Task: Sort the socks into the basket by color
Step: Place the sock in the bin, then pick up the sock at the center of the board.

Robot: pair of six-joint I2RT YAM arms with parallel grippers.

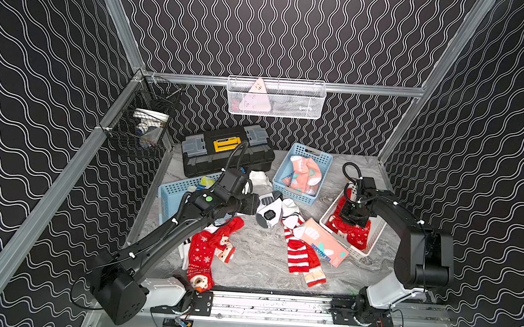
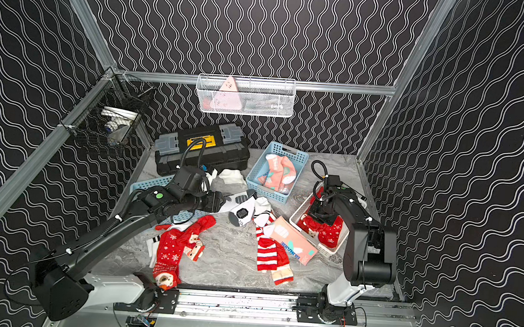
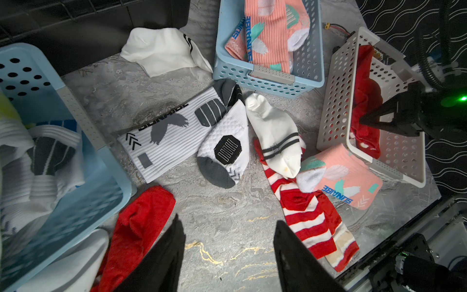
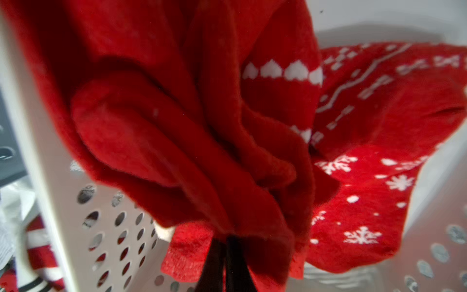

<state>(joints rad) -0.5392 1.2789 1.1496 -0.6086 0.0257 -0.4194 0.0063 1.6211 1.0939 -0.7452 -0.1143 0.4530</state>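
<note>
My right gripper [image 4: 225, 237] hangs inside the white basket [image 3: 336, 101], shut on a red sock [image 4: 156, 121]; a snowflake-patterned red sock [image 4: 358, 222] lies under it. My left gripper [image 3: 227, 220] hovers open over bare table, nothing between its fingers. Ahead of it lie a white-and-black sock [image 3: 177, 136], a white sock with two dark stripes [image 3: 275, 134], a red-white striped sock [image 3: 305, 217] and a salmon sock [image 3: 343, 182]. A red Christmas sock [image 1: 205, 248] lies near the front left. One blue basket [image 1: 296, 195] holds salmon socks, another blue basket [image 3: 83, 118] white socks.
A black toolbox [image 1: 224, 152] stands at the back, with a black-striped white sock [image 3: 161, 50] in front of it. A white mesh basket [image 1: 275, 98] hangs on the back rail and a black wire basket [image 1: 141, 129] on the left wall. The arms' rail [image 1: 270, 305] runs along the front.
</note>
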